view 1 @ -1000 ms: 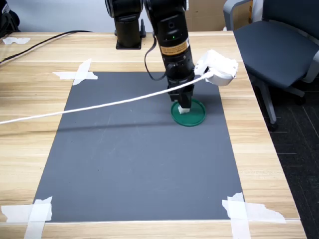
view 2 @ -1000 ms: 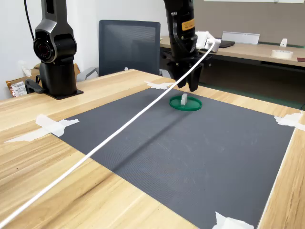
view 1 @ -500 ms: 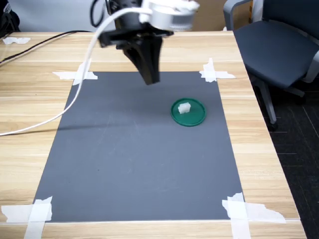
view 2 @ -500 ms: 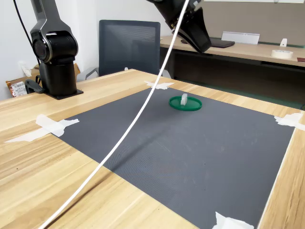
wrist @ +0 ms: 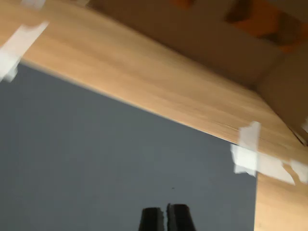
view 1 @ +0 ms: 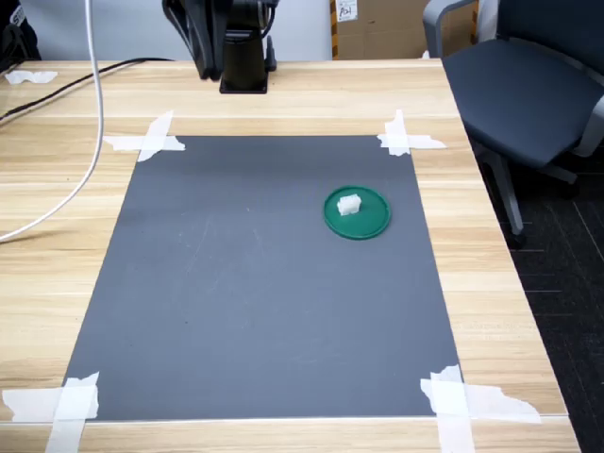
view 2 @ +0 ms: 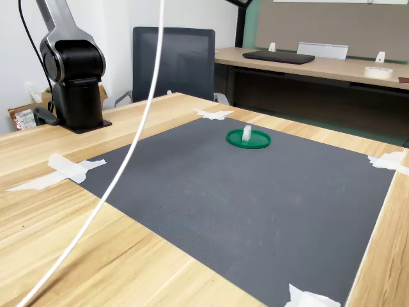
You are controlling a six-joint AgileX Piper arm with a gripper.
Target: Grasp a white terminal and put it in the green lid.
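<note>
Nearest in the first exterior view: bare grey mat [view 1: 255, 311] taped to the desk [view 1: 510, 311]. Farther back, toward that first exterior view's right: the green lid [view 1: 358, 213], flat on the mat, with the white terminal [view 1: 348, 204] sitting inside it, upright in the second exterior view. Likely very light, stiff, smooth plastic; easily tipped or flicked; best pinched across its flat sides. Task apparently complete. In the wrist view and the first exterior view: the hand [wrist: 166, 217], fingertips pressed together, clenched on nothing, above mat well apart from the lid.
</note>
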